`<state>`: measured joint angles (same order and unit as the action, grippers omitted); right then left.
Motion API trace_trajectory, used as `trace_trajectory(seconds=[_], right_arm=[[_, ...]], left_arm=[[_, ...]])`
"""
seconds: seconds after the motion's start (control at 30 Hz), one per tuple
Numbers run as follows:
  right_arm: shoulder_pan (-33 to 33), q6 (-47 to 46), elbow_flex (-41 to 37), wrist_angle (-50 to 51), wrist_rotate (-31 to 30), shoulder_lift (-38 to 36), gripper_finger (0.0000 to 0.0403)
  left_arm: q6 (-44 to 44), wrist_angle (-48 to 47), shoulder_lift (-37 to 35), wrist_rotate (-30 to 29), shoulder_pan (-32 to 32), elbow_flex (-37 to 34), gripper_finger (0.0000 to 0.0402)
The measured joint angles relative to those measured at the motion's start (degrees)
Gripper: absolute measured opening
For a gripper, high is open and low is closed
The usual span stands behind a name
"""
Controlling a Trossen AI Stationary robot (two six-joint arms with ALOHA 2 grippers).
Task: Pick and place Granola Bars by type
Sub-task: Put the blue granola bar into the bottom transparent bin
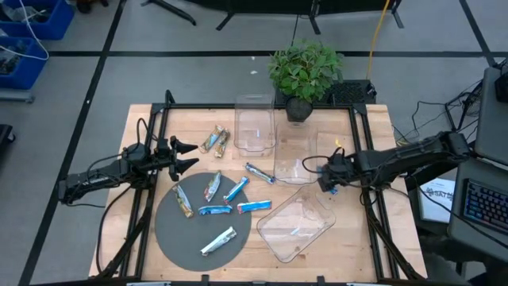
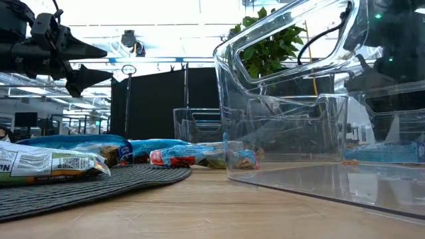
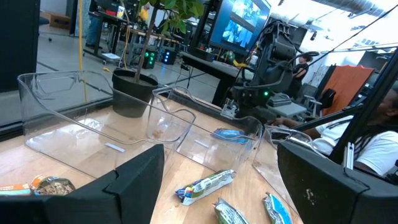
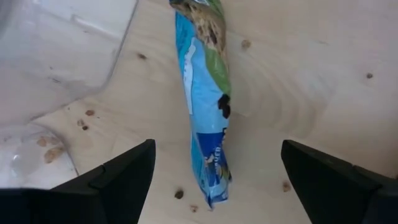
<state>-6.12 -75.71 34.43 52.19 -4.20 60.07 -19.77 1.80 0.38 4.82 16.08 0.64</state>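
1. Here, the right gripper (image 1: 326, 182), fingers spread wide and empty, points down at a bright blue foil-wrapped granola bar (image 4: 204, 106) lying on the wooden table (image 1: 143, 127), to the right of the clear plastic bins (image 1: 295, 225).
2. The left gripper (image 1: 184, 155), fingers parted and empty, hangs just beyond the round grey mat (image 1: 171, 230).
3. Six bars (image 1: 217, 241) lie on or around the mat; two tan-wrapped bars (image 1: 215, 140) rest beyond it.

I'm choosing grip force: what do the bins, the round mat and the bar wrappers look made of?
Bins: clear hard plastic, glossy; the table shows through.
Mat: grey, ribbed and matte in the low view, perhaps rubber or woven.
Wrappers: thin printed film, shiny and crinkled.
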Motion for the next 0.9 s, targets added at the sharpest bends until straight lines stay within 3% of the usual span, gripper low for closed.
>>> trace_trajectory(seconds=[0.47,0.9], right_arm=[[0.0,0.7,-6.3,-7.1,1.4,-2.6,0.0338],[0.0,0.9,-6.9,-10.4,1.0,-2.9,0.0338]], left_arm=[[0.0,0.0,0.0,0.0,0.0,0.0,0.031],[0.0,0.0,0.0,0.0,0.0,0.0,0.031]])
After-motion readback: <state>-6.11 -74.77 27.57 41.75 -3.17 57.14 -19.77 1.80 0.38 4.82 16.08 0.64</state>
